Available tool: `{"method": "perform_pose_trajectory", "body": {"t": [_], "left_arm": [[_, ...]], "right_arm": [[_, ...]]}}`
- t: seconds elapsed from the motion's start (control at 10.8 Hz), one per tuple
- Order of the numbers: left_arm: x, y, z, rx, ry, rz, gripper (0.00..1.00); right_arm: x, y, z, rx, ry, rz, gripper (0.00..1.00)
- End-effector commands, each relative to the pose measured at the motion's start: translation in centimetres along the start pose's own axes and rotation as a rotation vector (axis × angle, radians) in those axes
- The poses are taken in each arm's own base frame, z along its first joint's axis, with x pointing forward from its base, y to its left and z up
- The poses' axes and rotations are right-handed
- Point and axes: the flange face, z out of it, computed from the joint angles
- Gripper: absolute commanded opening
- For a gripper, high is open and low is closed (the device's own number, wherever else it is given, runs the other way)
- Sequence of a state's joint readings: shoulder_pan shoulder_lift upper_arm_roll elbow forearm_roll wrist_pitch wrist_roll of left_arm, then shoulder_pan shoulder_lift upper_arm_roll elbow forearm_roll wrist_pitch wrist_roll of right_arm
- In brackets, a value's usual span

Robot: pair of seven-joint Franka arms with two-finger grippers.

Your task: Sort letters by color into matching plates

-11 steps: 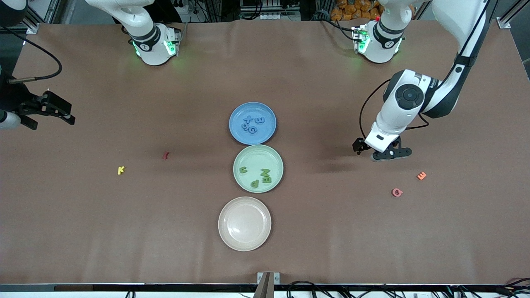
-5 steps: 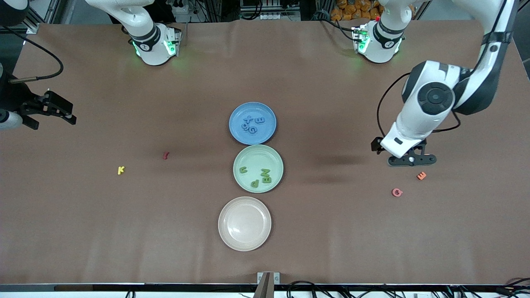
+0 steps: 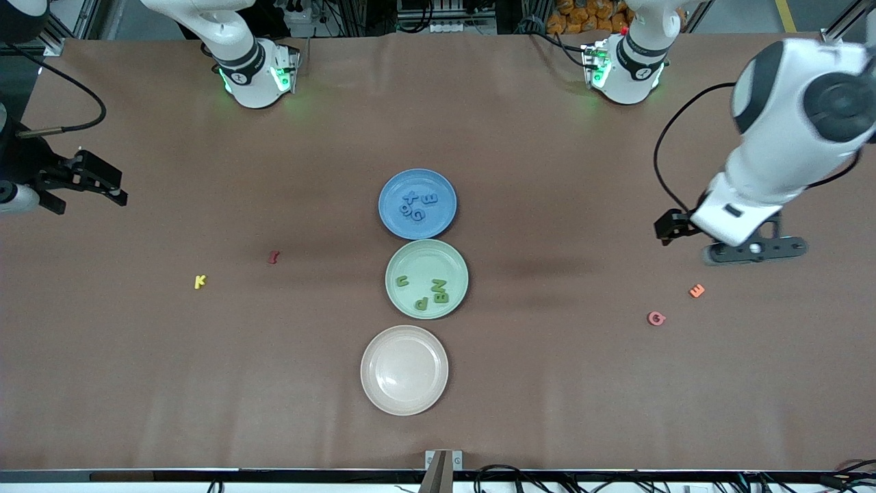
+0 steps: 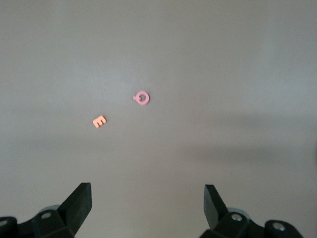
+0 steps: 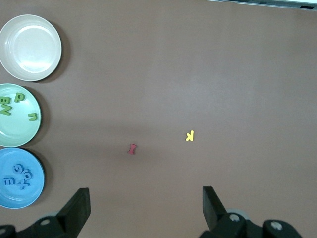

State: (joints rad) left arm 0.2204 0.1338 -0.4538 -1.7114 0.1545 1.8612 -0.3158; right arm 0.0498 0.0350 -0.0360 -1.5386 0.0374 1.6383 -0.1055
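Cream plate [image 3: 404, 370] nearest bench's front edge, nothing in it. Green plate [image 3: 426, 279] next: four green letters [image 3: 431, 293]. Blue plate [image 3: 417, 203] farthest: four blue letters [image 3: 416, 205], close together, shapes hard to read.

Toward left arm's end: pink letter [image 3: 656, 318], orange letter [image 3: 696, 290]; left gripper [image 4: 147, 203] above them, jaws apart, holding nothing.

Toward right arm's end: yellow letter [image 3: 199, 281], dark red letter [image 3: 273, 257], shape unclear. Right gripper [image 5: 146, 206] at bench's edge, cut off in front view, waiting, jaws apart.

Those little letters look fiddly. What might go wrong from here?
The orange letter and pink letter lie close together, so the open left gripper coming down might nudge one while taking the other. Neither matches the blue plate or green plate, so either could land wrongly.
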Motion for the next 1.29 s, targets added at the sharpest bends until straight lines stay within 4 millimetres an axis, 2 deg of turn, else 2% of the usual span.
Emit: {"method": "perform_pose_trajectory", "body": {"t": [0.0, 0.09, 0.18, 0.28, 0.37, 0.74, 0.83, 0.92, 1.2], "left_arm": [[2.5, -7.4, -5.7, -0.107, 0.050, 0.005, 1.00], [2.5, -8.5, -6.8, -0.103, 0.040, 0.056, 1.00], [2.3, -8.5, -7.0, -0.104, 0.033, 0.105, 1.00], [2.4, -10.1, -7.0, -0.099, 0.029, 0.087, 1.00], [2.3, -10.6, -7.0, -0.091, 0.021, 0.081, 1.00], [1.8, -11.4, -7.1, -0.074, -0.005, 0.072, 1.00], [1.6, -11.3, -7.8, -0.071, 0.006, 0.071, 1.00], [0.8, -12.2, -8.9, -0.066, 0.021, 0.054, 1.00], [-2.0, -10.9, -11.1, -0.053, 0.022, 0.106, 1.00]], "right_arm": [[-0.4, -0.2, -0.3, 0.018, 0.002, -0.012, 1.00], [-0.4, -0.2, -0.3, 0.018, 0.002, -0.012, 1.00], [-0.3, -0.2, -0.3, 0.018, 0.005, -0.012, 1.00], [-0.3, -0.2, -0.3, 0.018, 0.005, -0.012, 1.00], [-0.3, -0.2, -0.3, 0.018, 0.005, -0.010, 1.00], [-0.3, -0.3, -0.1, 0.019, -0.003, -0.011, 1.00], [-0.3, -0.3, -0.1, 0.019, -0.003, -0.010, 1.00], [-0.4, -0.5, 0.0, 0.019, -0.006, -0.013, 1.00], [-0.4, -0.7, 0.0, 0.020, -0.006, -0.014, 1.00]]}}
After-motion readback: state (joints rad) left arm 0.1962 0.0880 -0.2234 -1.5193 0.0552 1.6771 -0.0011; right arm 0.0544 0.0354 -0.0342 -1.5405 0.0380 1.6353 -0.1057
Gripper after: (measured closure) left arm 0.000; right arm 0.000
